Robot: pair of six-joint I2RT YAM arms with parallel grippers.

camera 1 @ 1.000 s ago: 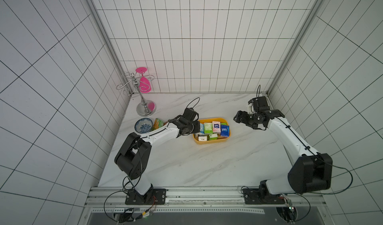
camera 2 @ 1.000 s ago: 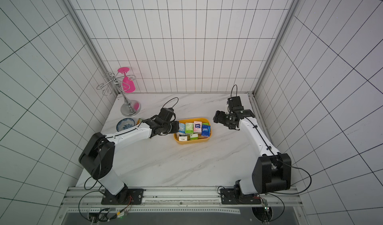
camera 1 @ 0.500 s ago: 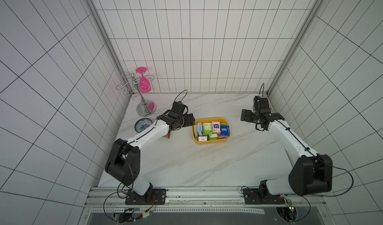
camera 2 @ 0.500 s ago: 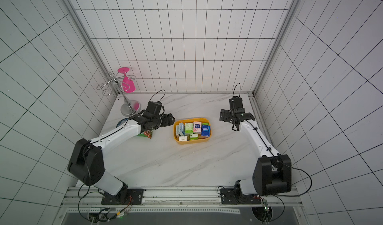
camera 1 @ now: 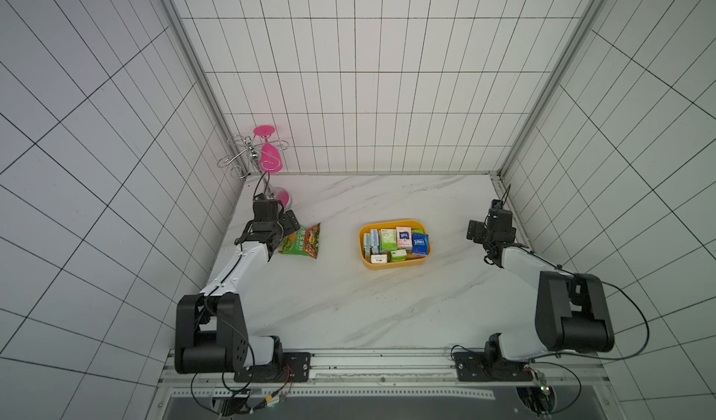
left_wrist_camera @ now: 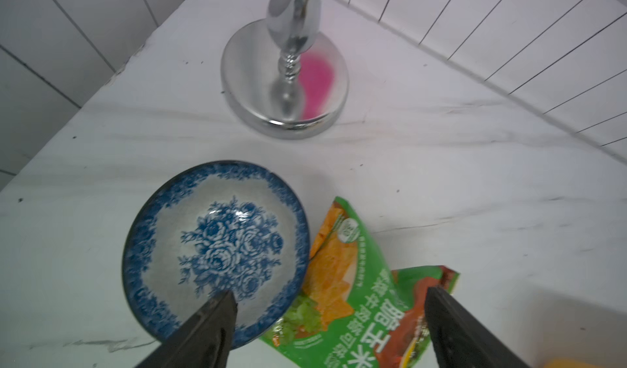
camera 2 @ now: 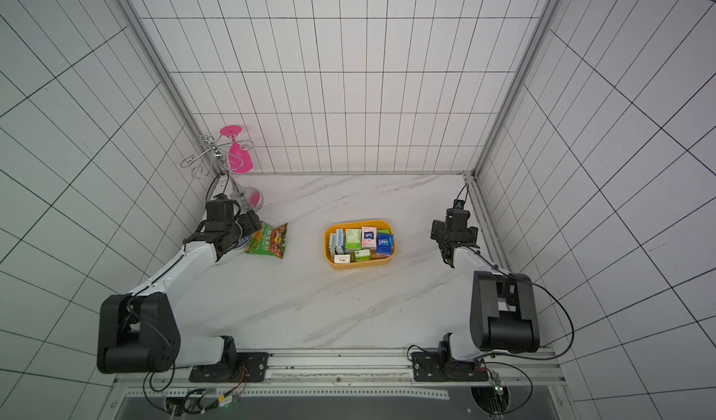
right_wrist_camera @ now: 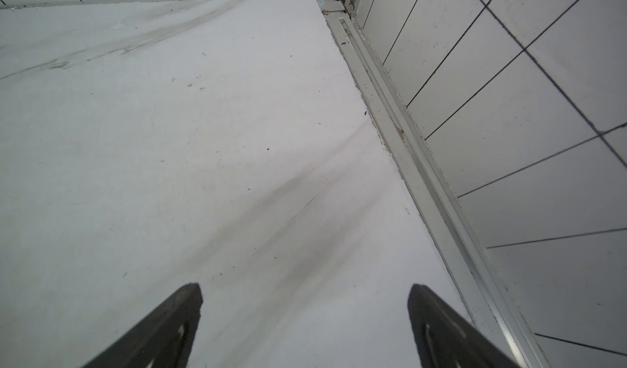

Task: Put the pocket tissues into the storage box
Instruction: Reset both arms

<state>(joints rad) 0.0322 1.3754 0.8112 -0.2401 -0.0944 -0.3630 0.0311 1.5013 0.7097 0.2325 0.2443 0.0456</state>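
The yellow storage box (camera 1: 392, 266) (camera 2: 360, 264) stands mid-table with several pocket tissues (camera 1: 403, 238) (camera 2: 369, 237) packed inside in blue, green, pink and white wrappers. My left gripper (camera 1: 279, 231) (camera 2: 236, 231) (left_wrist_camera: 329, 293) hovers well left of the box, open and holding nothing; one finger is over a dish, the other over a snack bag. My right gripper (camera 1: 486, 233) (camera 2: 451, 233) (right_wrist_camera: 305, 286) hangs right of the box near the side wall, open over bare marble. No packet shows outside the box.
A green-and-orange snack bag (camera 1: 303, 242) (left_wrist_camera: 356, 298) lies left of the box, its edge against a blue-and-white dish (left_wrist_camera: 217, 247) (camera 2: 243, 242). Behind them stands a chrome glass rack (camera 1: 248, 158) (left_wrist_camera: 285, 88) with a pink glass. Tiled walls close three sides; a metal rail (right_wrist_camera: 407, 152) runs along the right wall.
My left gripper has left the box and swung left to above the dish and snack bag, going from shut to open. My right gripper has drawn back toward the right wall.
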